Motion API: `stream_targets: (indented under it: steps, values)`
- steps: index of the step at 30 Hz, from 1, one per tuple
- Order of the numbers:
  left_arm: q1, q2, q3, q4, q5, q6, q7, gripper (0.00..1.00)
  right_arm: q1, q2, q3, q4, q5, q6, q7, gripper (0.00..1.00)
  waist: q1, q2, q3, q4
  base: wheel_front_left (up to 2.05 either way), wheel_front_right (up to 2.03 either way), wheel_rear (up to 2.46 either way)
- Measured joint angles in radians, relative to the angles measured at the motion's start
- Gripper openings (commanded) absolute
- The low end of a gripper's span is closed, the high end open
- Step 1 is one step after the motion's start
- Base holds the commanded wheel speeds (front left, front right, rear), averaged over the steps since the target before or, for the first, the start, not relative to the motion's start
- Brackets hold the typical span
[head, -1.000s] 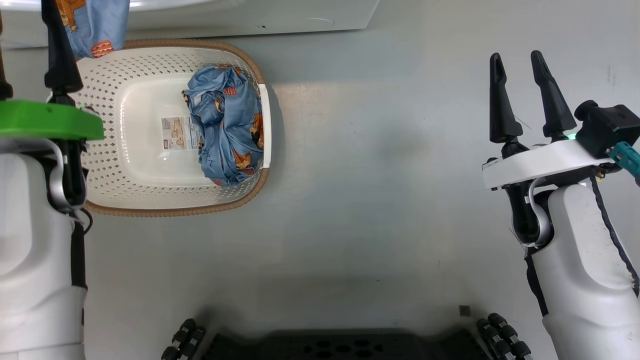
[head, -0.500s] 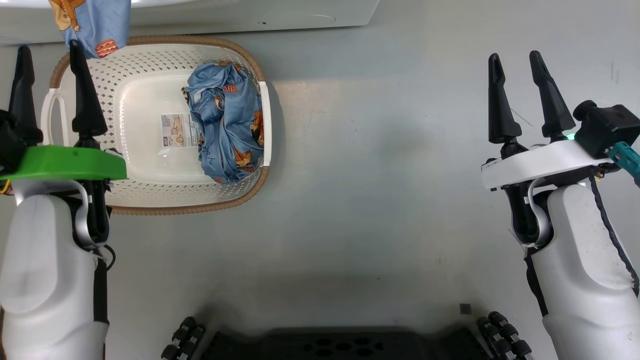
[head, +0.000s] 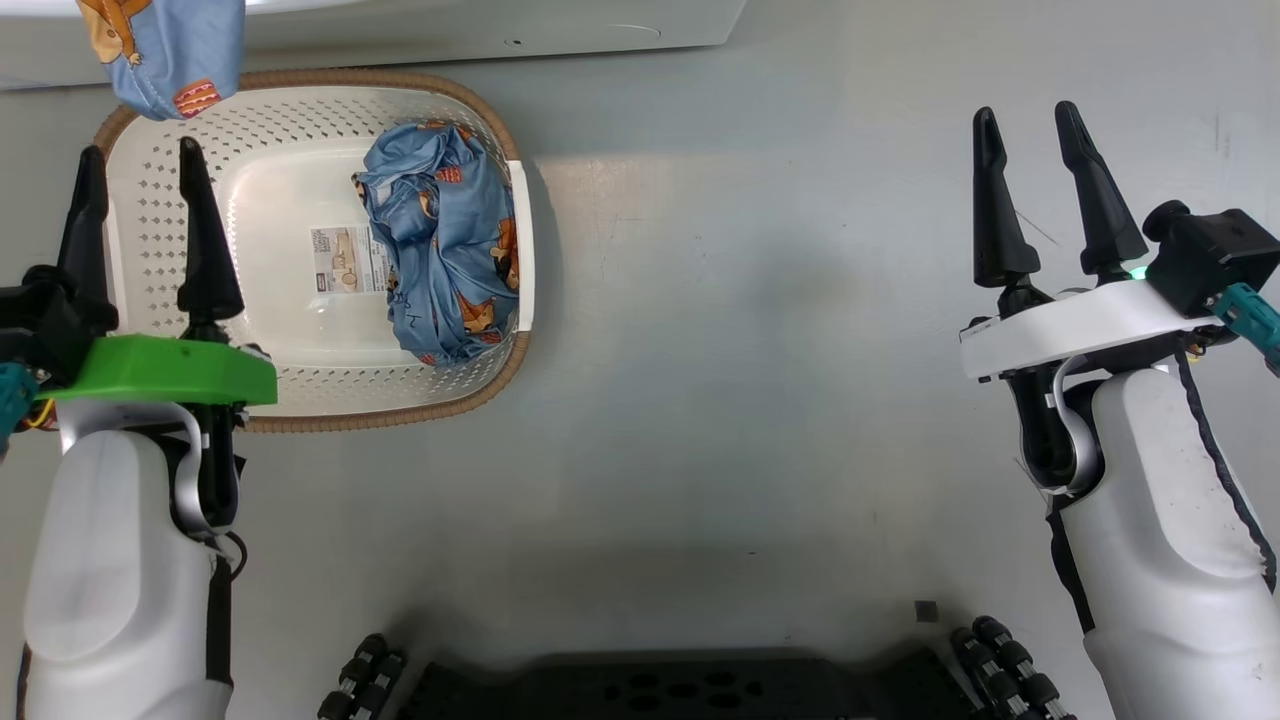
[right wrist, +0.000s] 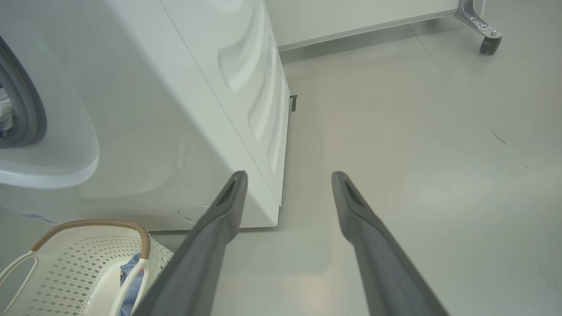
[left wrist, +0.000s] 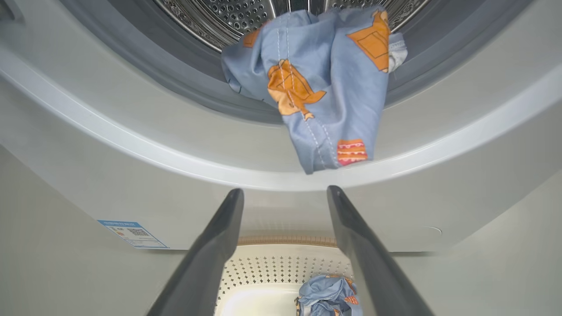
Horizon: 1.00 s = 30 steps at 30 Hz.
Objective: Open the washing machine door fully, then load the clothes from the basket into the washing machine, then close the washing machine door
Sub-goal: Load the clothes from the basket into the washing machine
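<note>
Grey floor is noted. Draped garment is hung from the washing machine mouth, upper frame. Bundled garment is left in the basket. Left claw and right claw are spread, empty.

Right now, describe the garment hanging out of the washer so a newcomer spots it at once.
Start at the white washing machine and its steel drum. Draped over the opening's lower lip is a light blue garment with orange animal prints. The other garment lies bunched in the cream basket on the floor below; this one hangs from the drum.
</note>
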Motion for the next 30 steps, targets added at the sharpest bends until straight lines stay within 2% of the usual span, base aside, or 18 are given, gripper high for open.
stream_targets:
  steps: [30]
  values:
    - [0.032,-0.017,0.007,0.015,0.025,-0.013,0.0,1.0,-0.001,-0.003,0.005,0.007,0.004,0.0,0.0,1.0,0.0,0.0,-0.009,-0.01,0.0,0.0,0.0]
